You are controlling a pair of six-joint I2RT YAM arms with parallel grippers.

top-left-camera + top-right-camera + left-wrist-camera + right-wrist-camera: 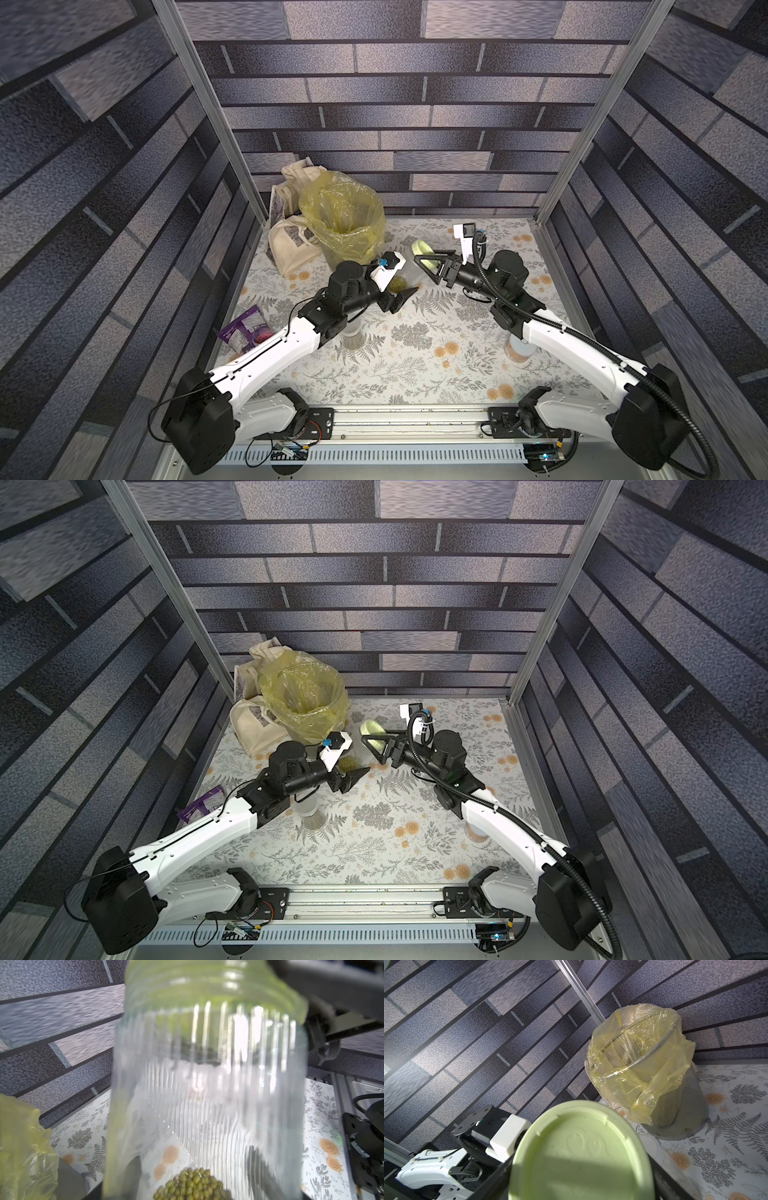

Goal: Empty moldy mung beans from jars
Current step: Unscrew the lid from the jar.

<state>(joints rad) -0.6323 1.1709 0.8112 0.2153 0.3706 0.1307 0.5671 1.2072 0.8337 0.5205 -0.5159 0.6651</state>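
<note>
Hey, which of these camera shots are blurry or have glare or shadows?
Left wrist view: the jar is blurred and streaked with white glare, its mung beans sharper. Right wrist view: the green lid is soft, crossed by a shadow; the bin is crisp.

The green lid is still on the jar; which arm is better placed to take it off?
Right, probably: the right end effector brackets the green lid, while the left end effector holds the jar by its body.
</note>
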